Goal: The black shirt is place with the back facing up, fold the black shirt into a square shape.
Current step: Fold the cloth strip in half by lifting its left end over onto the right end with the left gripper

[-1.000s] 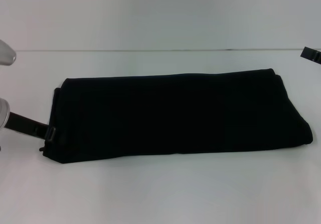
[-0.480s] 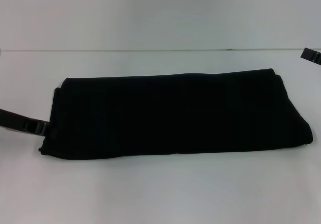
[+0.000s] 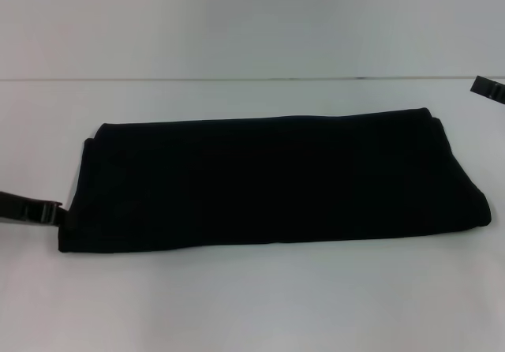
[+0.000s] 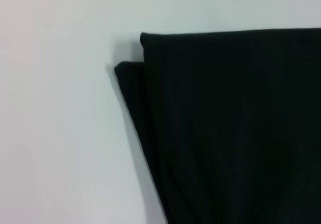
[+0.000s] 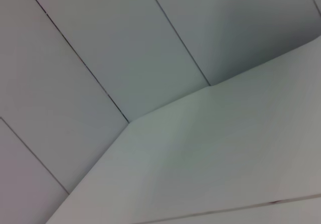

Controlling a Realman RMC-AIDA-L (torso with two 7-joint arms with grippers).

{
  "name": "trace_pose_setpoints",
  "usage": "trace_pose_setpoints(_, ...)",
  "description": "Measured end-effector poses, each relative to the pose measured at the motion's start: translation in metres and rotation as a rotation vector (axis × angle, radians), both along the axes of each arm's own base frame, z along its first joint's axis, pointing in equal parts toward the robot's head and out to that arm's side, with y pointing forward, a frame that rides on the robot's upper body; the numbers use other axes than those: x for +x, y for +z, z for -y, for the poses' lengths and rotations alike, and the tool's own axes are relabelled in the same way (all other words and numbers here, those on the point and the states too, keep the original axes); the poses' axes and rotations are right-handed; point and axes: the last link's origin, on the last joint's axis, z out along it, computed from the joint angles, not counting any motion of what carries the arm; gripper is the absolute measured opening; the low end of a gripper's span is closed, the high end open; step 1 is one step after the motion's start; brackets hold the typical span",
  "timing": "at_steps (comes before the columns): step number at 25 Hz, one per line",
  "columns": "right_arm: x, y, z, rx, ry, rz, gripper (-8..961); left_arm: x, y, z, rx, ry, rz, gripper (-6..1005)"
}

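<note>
Across the middle of the white table (image 3: pixel 252 305) lies the black shirt (image 3: pixel 268 182), already folded into a long flat band, its left end showing two stacked layers. It looks soft, limp and light, so it should drape and slide unless both layers are pinched together at a corner. Just beside that left end sits the left gripper (image 3: pixel 31 210); the right gripper (image 3: pixel 489 89) is well apart at the far right. The left jaws are nearly shut; I cannot tell how the right set of jaws stands.
</note>
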Motion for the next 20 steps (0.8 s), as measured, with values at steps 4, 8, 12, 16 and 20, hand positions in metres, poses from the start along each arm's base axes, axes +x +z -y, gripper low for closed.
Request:
trace_pose_setpoints(4, -0.001, -0.002, 0.000, -0.001, 0.007, 0.004, 729, -0.004, -0.003, 0.004, 0.001, 0.019, 0.016, 20)
trace_pose_setpoints(8, 0.000, -0.003, 0.000, -0.001, 0.007, 0.005, 729, -0.011, -0.007, 0.011, 0.015, 0.054, 0.058, 22)
trace_pose_setpoints(12, 0.000, -0.003, 0.001, -0.002, 0.009, 0.004, 729, -0.011, -0.007, 0.012, 0.020, 0.053, 0.071, 24)
trace_pose_setpoints(16, -0.002, -0.002, 0.001, -0.005, 0.016, 0.002, 729, -0.011, -0.008, 0.012, 0.018, 0.050, 0.074, 27)
trace_pose_setpoints(20, -0.002, -0.002, 0.001, -0.007, 0.022, 0.001, 729, -0.012, -0.004, 0.010, 0.035, 0.055, 0.070, 29)
